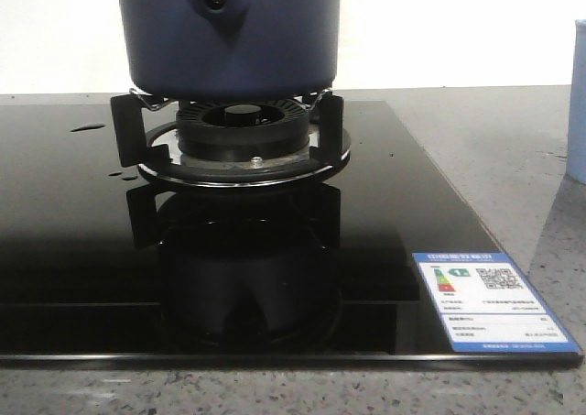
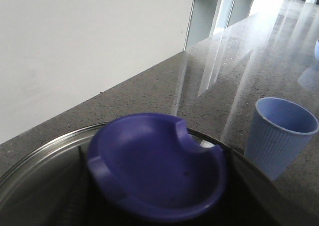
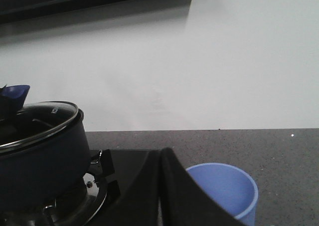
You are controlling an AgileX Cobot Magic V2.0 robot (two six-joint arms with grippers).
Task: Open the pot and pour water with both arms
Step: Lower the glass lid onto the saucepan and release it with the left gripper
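Nearest me, on the stove's (image 1: 82, 250) glossy black glass, sits an energy label (image 1: 493, 302) at the corner, and behind it the burner (image 1: 243, 126) with its metal ring and prongs. The pot (image 1: 229, 35) stands on those prongs, dark blue, handle stub toward me, its top cut off in the front view. From the right wrist view the pot shows its glass lid (image 3: 37, 123) still seated on the rim, so I judge the opening step is not yet done. The left wrist camera looks at a slant over the lid's blue knob (image 2: 157, 163), very close and blurred; the left claw itself is out of sight below the frame, so I cannot tell whether it is clenched on the knob or loose. The right claw (image 3: 164, 186) shows only as dark fingers pressed together with nothing between them, hanging beside the pot, near the cup (image 3: 227, 188). That pale blue cup stands on the grey counter (image 1: 494, 158) just off the stove's right edge, beyond the label. The risks I see: the lid could slip if the hold on that smooth knob is shallow, and drop back on the rim or slide onto the glass; later, tilting the pot could drag it off the prongs or send water past the cup's narrow mouth.
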